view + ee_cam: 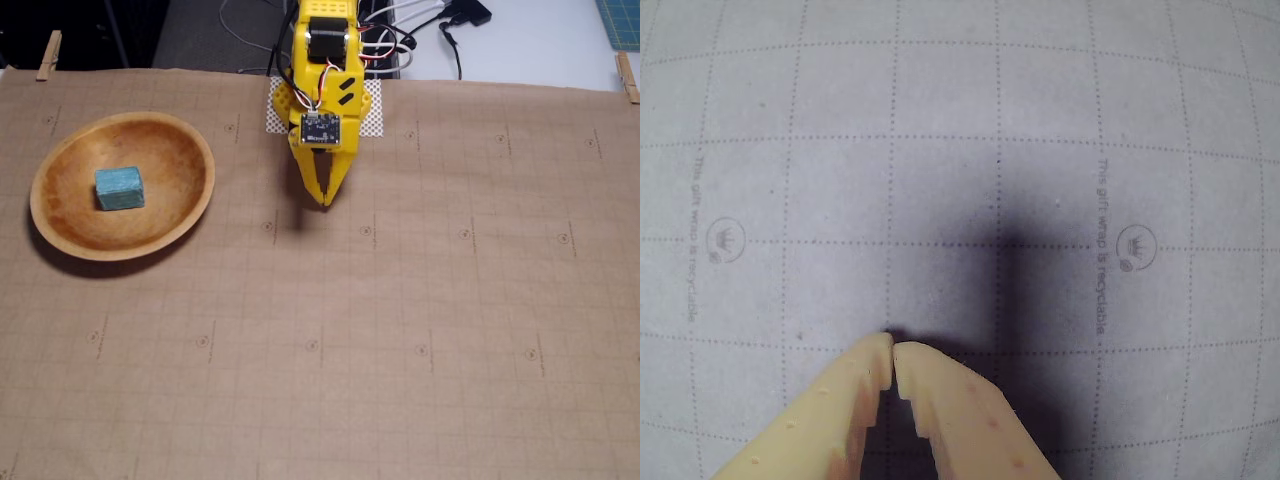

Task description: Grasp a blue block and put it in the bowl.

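Fingers [872, 385]: lying tip to tip, nothing between them, only gridded paper [940, 180] showing beneath in the wrist view. Gripper [325, 200]: pointing down at bare paper, casting its shadow there. Block [119, 188]: sitting inside the bowl [190, 205], left of centre, long axis running roughly left to right in the fixed view. Relation: block lying well apart from the fingers, off to their left in that view. Arm [325, 60]: reaching out from the table's far edge. Task: appearing complete.

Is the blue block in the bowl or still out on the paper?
In. The blue block sits on the bowl's floor, left of centre in the fixed view.
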Controlling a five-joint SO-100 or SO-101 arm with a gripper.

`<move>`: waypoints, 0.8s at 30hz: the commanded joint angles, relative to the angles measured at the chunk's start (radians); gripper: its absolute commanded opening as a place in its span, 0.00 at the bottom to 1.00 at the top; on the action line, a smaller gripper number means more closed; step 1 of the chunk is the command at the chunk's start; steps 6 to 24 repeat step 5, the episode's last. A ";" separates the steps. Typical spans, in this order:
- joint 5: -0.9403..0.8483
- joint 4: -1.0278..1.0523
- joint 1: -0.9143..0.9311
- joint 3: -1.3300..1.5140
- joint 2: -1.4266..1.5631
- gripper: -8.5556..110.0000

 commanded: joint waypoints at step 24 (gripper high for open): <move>-0.012 0.002 0.005 -0.018 0.000 0.05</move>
